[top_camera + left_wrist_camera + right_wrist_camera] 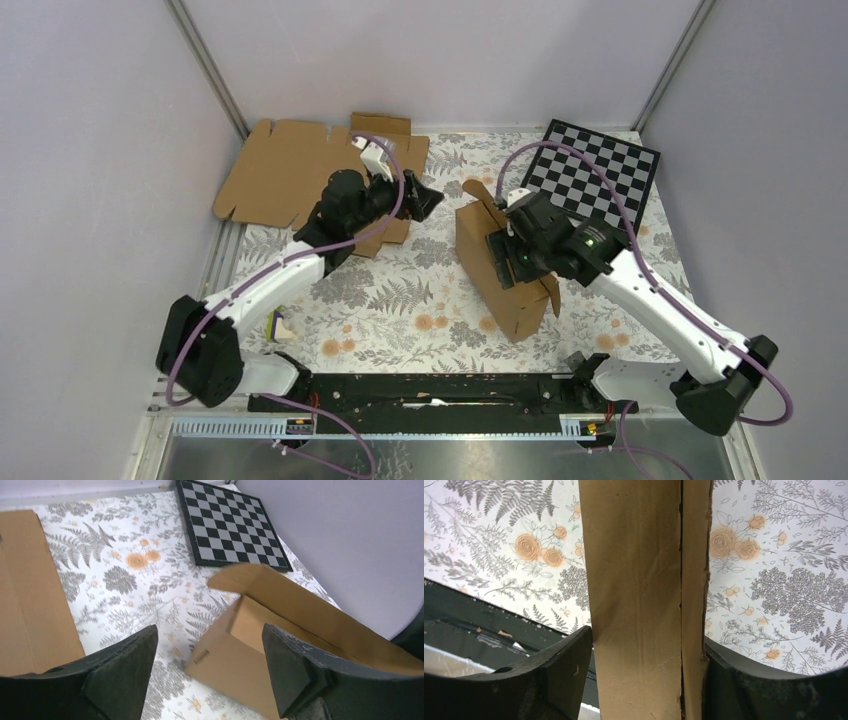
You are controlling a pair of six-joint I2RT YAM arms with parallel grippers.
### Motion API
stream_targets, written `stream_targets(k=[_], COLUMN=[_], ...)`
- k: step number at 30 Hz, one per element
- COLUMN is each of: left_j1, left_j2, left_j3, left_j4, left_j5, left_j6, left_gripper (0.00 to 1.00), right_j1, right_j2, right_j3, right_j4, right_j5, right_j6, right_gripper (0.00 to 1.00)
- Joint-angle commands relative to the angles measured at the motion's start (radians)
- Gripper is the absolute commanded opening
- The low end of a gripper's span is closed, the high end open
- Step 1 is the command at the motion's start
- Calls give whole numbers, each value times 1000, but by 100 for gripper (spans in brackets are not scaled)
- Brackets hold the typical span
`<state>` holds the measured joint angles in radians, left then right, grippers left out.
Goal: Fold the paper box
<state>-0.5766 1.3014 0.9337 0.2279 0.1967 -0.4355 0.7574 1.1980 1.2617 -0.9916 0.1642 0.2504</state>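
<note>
- Half-folded brown corrugated-cardboard paper box (520,305) stands mid-table, right of centre; long axis runs near-right to far-left.
- Black two-finger R gripper (646,640) straddles a doubled wall from above, pads against both faces (looks clamped on it).
- Black L gripper (209,630): jaws wide, empty. Box lies to its right, so R arm is nearer.
- Fern-print cloth tabletop (400,300), free room round box.
- Back: flat brown cardboard sheet (285,170) far-left, b/w checkerboard (600,170) far-right, grey walls.
</note>
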Motion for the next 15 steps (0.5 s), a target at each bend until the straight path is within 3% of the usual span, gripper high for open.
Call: stream_targets(k=[1, 10, 15], left_j1=[114, 132, 112], left_j2=[106, 277, 318], left_j3=[82, 232, 241], left_j4=[193, 203, 206], left_j5=[274, 709, 753], left_j6=[53, 222, 260], left_gripper=[82, 81, 84], right_j1=[6, 6, 6], right_j2=[-48, -124, -137], right_j3=[-27, -106, -121], right_j4=[-24, 1, 9], right_j5=[-78, -130, -150], right_j6=[-3, 4, -1], right_gripper=[71, 72, 78])
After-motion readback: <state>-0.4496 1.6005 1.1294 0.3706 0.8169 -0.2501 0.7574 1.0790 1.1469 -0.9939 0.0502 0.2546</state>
